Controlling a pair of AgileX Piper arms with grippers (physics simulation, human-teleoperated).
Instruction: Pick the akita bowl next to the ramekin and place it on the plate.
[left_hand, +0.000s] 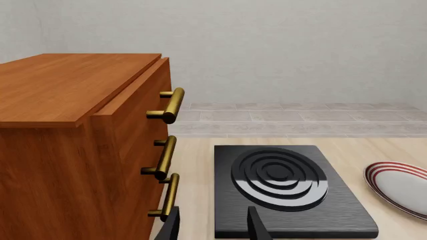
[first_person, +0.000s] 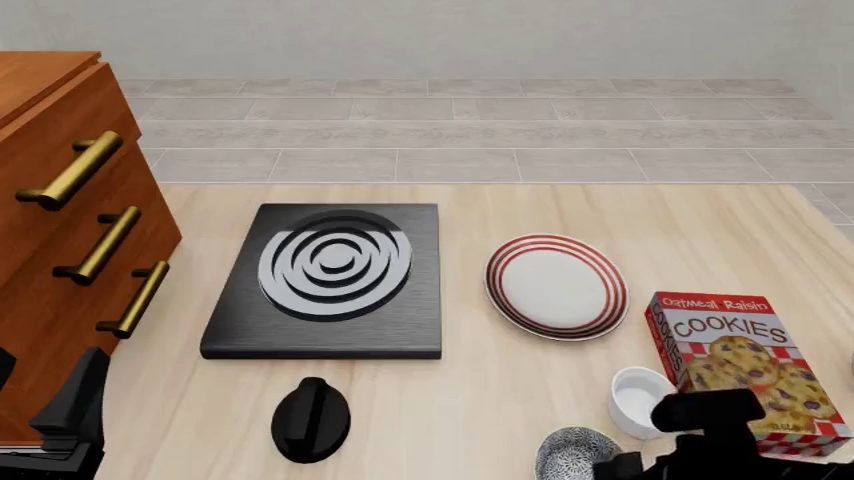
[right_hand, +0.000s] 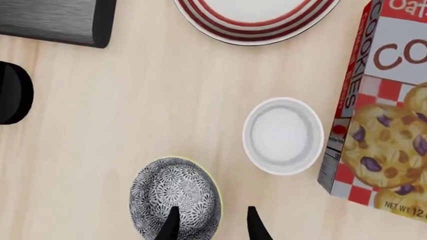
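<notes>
The work is at the approach step: the speckled bowl (right_hand: 175, 198) sits on the table (first_person: 561, 205) at its near edge, just beside the white cup (right_hand: 283, 135), and nothing has been lifted yet. The right gripper (right_hand: 211, 222) hangs above the bowl's rim, looking straight down; its two fingers are parted by a modest gap, one fingertip over the bowl's inside and the other over bare table just past the rim, so the bowl wall lies between them. Whether either finger touches the bowl cannot be told, and the jaws grip nothing. The next move, by my reading, is to come down so the fingers straddle the rim, close on the wall, lift, and carry the bowl forward past the cup to the red-ringed plate (first_person: 555, 286), which lies farther out beside the black stove (first_person: 328, 279). The cookie box (first_person: 747, 368) stands close beside the cup, so the lift should go clear of both. The left gripper (left_hand: 213, 225) stays out of this, its fingers apart and empty near the wooden drawers (left_hand: 80, 145).
</notes>
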